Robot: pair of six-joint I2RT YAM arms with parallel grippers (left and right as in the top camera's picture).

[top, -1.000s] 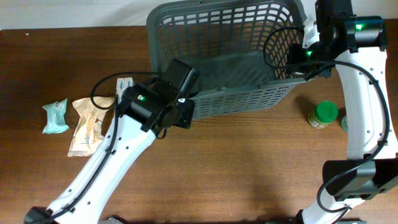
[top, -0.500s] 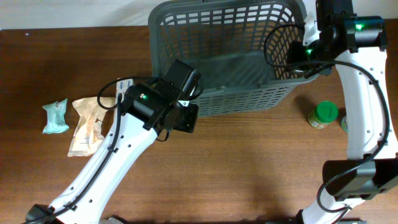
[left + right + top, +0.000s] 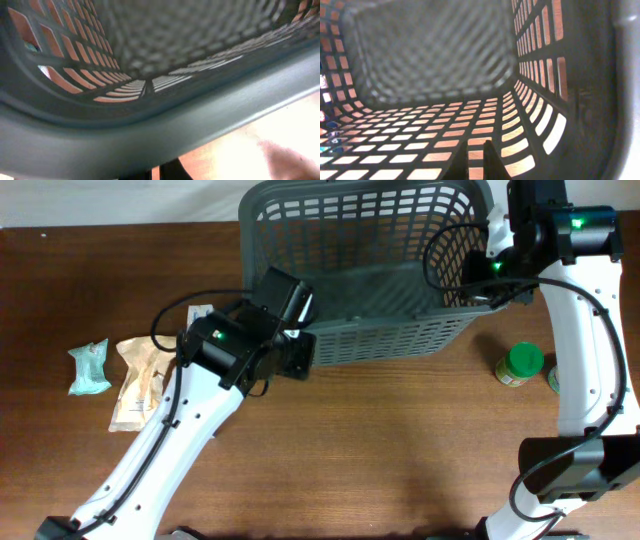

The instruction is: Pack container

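The container is a large dark grey lattice basket at the table's far side, upright with its open top facing up. My left gripper is at its near-left corner. In the left wrist view the thick rim fills the frame and lies right against the fingers, which are mostly hidden. My right gripper is at the right rim. In the right wrist view its fingers are nearly together and hold nothing, in front of the lattice wall inside the basket.
A green-lidded jar and a metal can stand right of the basket. A teal packet, a tan packet and a small white pack lie at the left.
My left gripper swung right, then back left and farther away, and the basket's near-left corner shifted with it. The right arm has not moved.
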